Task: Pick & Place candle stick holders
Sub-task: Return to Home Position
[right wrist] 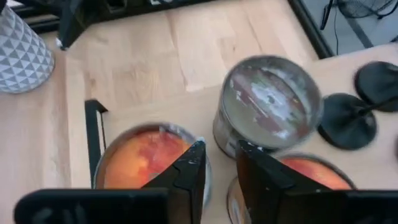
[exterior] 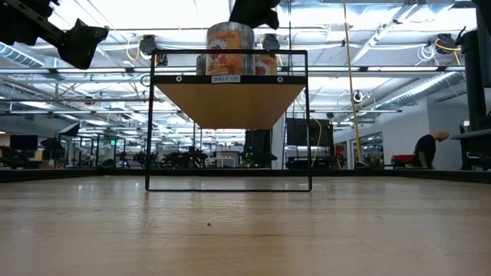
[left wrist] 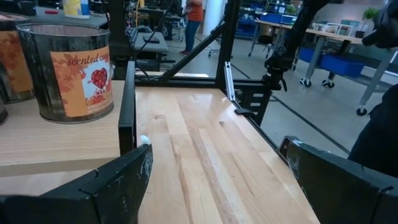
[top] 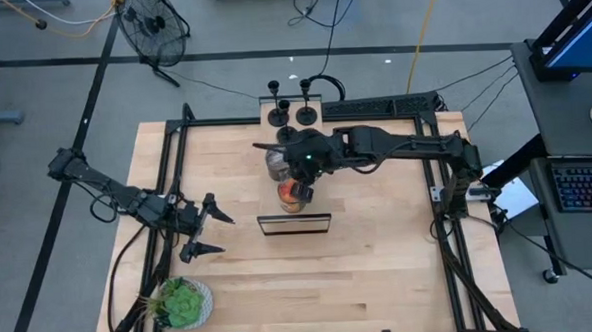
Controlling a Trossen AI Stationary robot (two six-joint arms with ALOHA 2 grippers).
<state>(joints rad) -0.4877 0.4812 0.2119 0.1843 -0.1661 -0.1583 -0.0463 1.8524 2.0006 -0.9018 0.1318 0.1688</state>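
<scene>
Candle stick holders (top: 305,114), matte-black discs, thin stems, right end effector (right wrist: 219,149) parted over glass jars (right wrist: 270,102), left end effector (top: 219,235) spread

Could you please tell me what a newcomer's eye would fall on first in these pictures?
The right gripper hovers just above the scented candle jars clustered on the small black-framed shelf at the table's middle. Beyond the jars, toward the table's far edge, three black candle stick holders stand untouched. The left gripper waits open over the table's left side.
</scene>
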